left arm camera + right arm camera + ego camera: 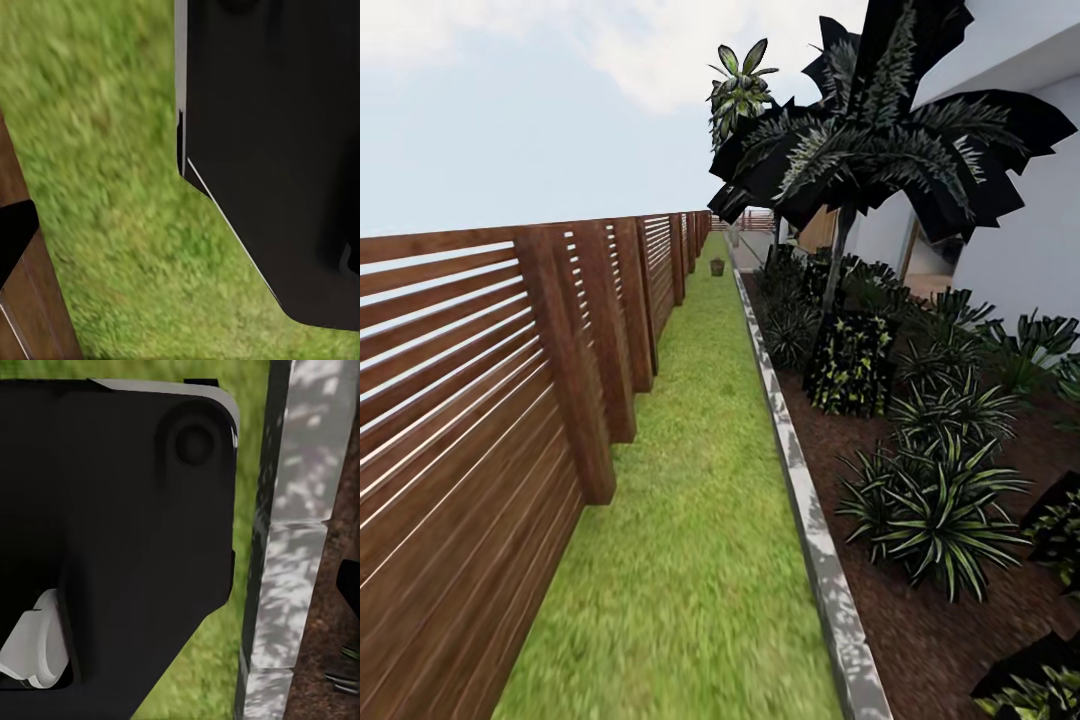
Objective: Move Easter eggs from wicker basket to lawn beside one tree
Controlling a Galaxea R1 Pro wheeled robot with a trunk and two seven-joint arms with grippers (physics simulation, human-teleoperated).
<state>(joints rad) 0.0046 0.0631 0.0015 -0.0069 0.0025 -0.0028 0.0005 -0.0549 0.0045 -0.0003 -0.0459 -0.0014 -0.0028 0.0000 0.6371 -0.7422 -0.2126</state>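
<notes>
This is a house garden, outdoors under a cloudy sky (510, 90). A narrow lawn (690, 480) runs far ahead between a brown slatted fence (470, 420) on the left and a grey stone kerb (800, 490) on the right. Beyond the kerb lies a bed of dark mulch (920, 640) planted with spiky shrubs (935, 510) and dark-fronded palms (880, 150). A white house wall (1020, 250) rises behind the planting on the right. A small brown basket (717, 266) stands far off on the grass.

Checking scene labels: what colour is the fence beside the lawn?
Brown, with horizontal wooden slats; the fence shows best in the head view.
</notes>
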